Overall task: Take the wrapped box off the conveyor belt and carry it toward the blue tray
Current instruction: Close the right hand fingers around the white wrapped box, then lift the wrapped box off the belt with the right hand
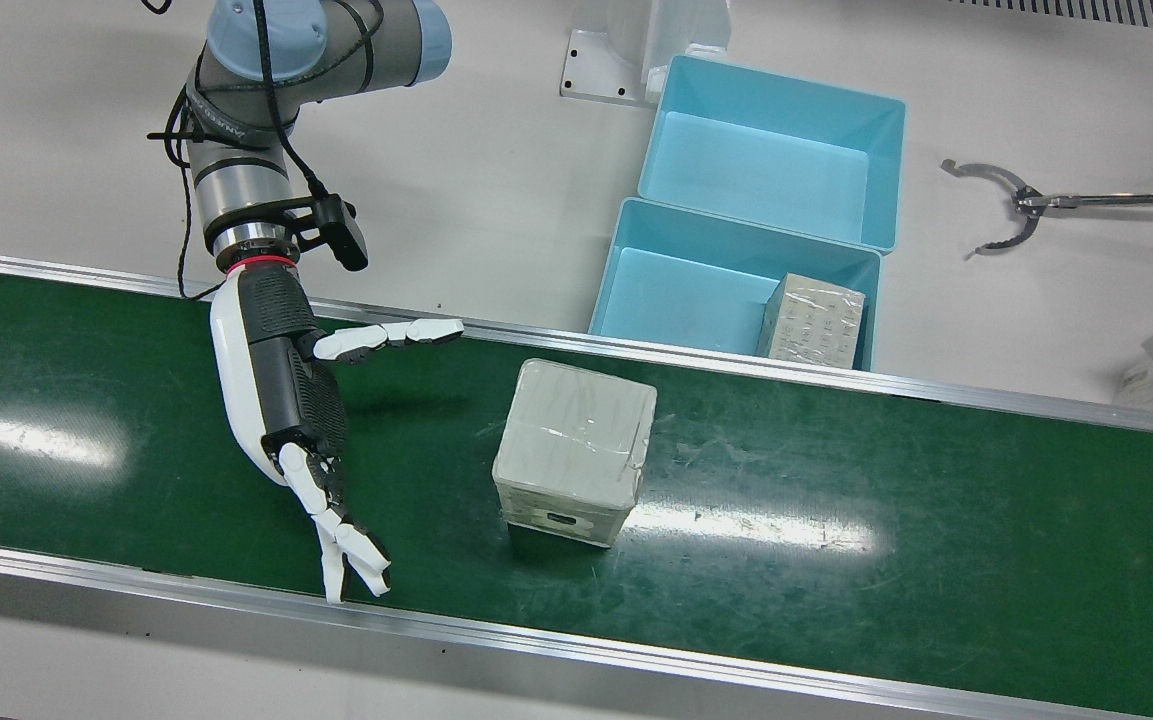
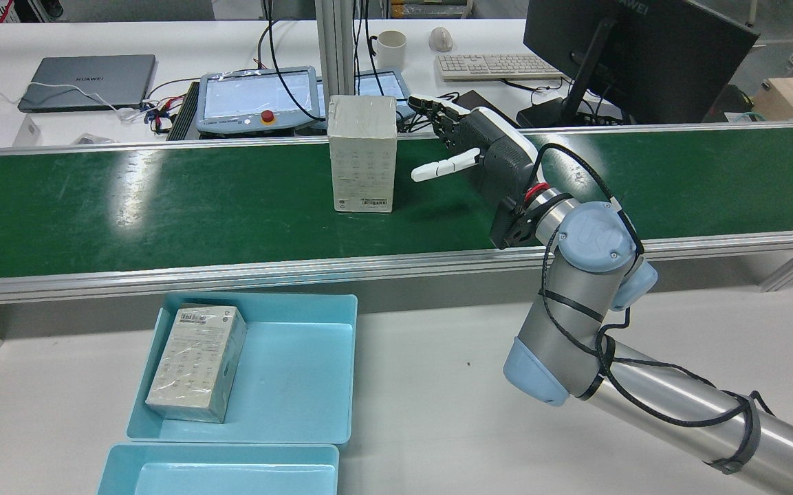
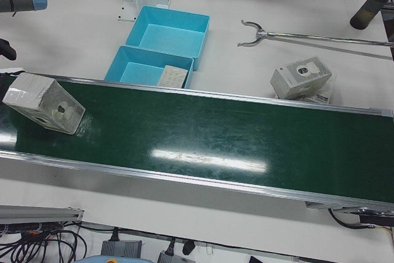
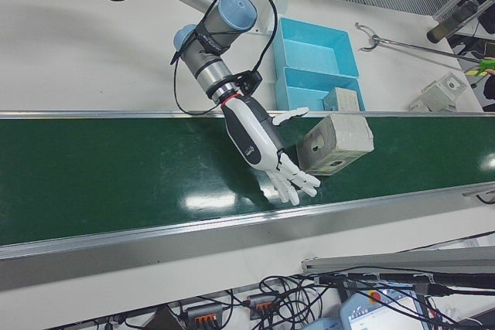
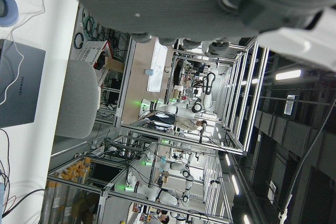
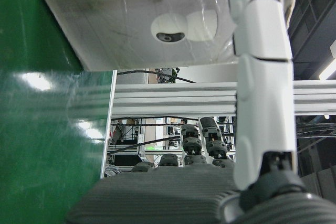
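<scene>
The left robot hand (image 5: pixel 210 9) showed only as a blurred grey underside cut by its own view's top edge; its fingers' spread was unreadable.

Bright overhead light, glare patches on conveyor belt (image 1: pixel 756 525), imgs sharp.

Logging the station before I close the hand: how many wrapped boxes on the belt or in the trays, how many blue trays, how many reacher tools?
Wrapped boxes: 2, belt box and tray box
Blue trays: 2, belt-side tray and far tray
Reacher tools: 1, reacher tool
Total: 5
</scene>
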`<state>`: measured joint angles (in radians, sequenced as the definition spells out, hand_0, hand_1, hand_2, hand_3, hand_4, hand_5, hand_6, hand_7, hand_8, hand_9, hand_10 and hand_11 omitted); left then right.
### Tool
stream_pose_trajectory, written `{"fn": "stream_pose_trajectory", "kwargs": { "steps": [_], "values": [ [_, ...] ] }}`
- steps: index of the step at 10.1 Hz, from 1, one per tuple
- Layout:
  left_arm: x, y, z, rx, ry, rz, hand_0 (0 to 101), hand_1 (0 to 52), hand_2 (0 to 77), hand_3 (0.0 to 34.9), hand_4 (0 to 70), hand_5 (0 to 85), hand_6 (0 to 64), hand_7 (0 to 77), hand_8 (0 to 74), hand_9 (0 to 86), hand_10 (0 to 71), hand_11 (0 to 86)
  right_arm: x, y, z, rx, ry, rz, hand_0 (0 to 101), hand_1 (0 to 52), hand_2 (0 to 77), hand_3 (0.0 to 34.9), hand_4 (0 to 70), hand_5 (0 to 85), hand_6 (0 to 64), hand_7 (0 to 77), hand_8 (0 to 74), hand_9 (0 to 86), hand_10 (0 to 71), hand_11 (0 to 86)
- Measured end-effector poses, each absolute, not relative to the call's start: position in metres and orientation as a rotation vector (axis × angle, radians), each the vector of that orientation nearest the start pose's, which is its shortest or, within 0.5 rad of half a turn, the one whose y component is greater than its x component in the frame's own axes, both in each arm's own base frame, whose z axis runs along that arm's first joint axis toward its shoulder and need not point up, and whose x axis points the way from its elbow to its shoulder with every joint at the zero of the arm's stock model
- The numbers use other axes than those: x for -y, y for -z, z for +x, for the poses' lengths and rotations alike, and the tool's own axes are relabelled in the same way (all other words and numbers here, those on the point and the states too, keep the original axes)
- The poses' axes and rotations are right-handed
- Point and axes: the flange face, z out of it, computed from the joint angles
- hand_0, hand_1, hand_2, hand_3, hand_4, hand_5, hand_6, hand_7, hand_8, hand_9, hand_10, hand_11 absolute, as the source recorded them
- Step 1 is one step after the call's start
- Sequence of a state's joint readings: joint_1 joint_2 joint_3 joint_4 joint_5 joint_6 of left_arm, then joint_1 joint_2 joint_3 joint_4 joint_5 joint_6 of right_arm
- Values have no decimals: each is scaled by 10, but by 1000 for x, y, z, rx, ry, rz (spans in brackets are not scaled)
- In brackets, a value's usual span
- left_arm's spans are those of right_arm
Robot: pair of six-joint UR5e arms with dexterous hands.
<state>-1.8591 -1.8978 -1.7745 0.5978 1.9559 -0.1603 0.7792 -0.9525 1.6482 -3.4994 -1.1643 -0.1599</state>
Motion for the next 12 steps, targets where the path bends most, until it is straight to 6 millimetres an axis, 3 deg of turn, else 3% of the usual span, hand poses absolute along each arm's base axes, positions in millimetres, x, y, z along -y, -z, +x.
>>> {"fn": "stream_pose_trajectory", "kwargs": {
  "steps": [7, 8, 9, 10, 11, 12],
  "values": [
    [510, -472, -251, -2174, 2335, -310, 0, 0, 11, 0, 0, 11, 5, 5, 5, 5, 5, 5, 593, -330, -361, -2691, 1995, 464, 497, 185, 104, 0, 87, 142, 27, 44, 5, 11, 0, 5],
    [510, -472, -251, -2174, 2335, -310, 0, 0, 11, 0, 0, 11, 5, 5, 5, 5, 5, 5, 594, -333, -363, -2687, 2006, 461, 512, 207, 196, 0, 115, 311, 87, 120, 22, 11, 0, 11],
    [510, -472, -251, -2174, 2335, -310, 0, 0, 5, 0, 0, 11, 5, 5, 5, 5, 5, 5, 596, -336, -364, -2682, 2021, 457, 532, 218, 240, 0, 125, 398, 147, 196, 71, 11, 0, 5],
    [510, -472, -251, -2174, 2335, -310, 0, 0, 11, 0, 0, 11, 5, 5, 5, 5, 5, 5, 597, -338, -366, -2678, 2030, 454, 537, 169, 289, 4, 158, 491, 251, 305, 245, 136, 136, 16],
    [510, -472, -251, -2174, 2335, -310, 0, 0, 11, 0, 0, 11, 5, 5, 5, 5, 5, 5, 600, -336, -366, -2676, 2033, 451, 558, 131, 311, 0, 175, 529, 278, 322, 338, 235, 229, 114],
    [510, -472, -251, -2174, 2335, -310, 0, 0, 11, 0, 0, 11, 5, 5, 5, 5, 5, 5, 602, -332, -364, -2677, 2025, 449, 558, 131, 311, 0, 175, 529, 278, 322, 338, 235, 229, 114]
  ]
}}
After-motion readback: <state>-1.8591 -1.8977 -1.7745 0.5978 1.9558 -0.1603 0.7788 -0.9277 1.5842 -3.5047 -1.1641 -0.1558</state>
